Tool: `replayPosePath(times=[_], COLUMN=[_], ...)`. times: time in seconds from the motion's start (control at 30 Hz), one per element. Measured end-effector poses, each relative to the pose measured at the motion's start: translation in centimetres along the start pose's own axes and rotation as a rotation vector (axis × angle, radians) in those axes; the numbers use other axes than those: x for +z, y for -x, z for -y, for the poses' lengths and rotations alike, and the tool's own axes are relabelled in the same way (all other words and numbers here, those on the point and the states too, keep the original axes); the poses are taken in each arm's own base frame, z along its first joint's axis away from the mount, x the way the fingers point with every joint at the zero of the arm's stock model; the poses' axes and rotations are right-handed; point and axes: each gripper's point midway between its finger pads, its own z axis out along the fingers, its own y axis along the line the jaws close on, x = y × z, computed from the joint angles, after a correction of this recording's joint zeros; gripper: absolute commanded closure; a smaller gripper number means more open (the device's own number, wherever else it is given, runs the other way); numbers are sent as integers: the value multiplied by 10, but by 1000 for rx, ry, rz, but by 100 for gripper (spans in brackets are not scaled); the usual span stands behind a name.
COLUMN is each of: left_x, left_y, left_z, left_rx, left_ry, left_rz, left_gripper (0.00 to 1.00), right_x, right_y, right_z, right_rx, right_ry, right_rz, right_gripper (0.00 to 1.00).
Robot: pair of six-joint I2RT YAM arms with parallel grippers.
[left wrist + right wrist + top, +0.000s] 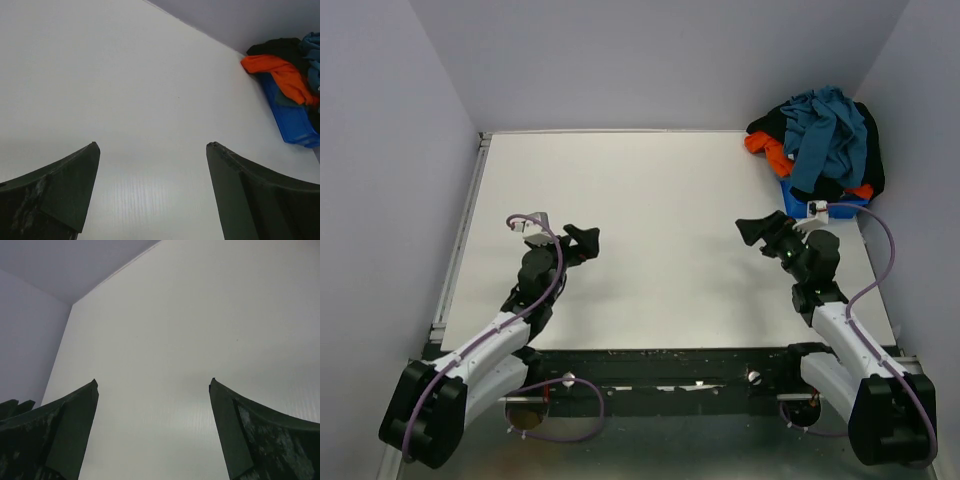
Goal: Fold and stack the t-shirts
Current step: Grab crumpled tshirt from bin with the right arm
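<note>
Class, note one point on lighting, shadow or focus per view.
Top external: soft even light, faint shadows on the table beside the left gripper and right gripper. Left wrist: its fingers sit dark, underexposed; the orange t-shirt and blue bin are clear. Right wrist: dim fingers against bright table, no glare.

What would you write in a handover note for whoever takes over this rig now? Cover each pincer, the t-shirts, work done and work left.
Left pincer: open, empty, over the table.
Right pincer: open, empty.
T-shirts: teal, black and orange, heaped unfolded on the blue bin at the far right corner.
Done: nothing folded or stacked.
Left: fold and stack every shirt.
</note>
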Motion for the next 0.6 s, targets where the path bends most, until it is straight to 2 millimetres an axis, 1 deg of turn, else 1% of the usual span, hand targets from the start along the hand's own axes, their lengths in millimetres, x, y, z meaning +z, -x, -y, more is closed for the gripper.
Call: replayPosePath(times=[0.17,0.37,0.47,0.6], left_x=[3,8,7,6], left_y=[-10,-9,-12,-14], left_z=[1,10,10,12], left_rx=[21,36,37,36], left_ry=[-6,-28,-34,-47], left_rz=[-55,-82,-93,-108], left_gripper=[1,1,1,1], right_x=[0,0,1,7], right_y=[-1,1,7,29], right_z=[4,15,14,12], right_rx=[7,16,16,17], right_ry=[-23,-90,-107,-160], right_rz=[0,4,9,28], right_gripper=[0,0,2,3])
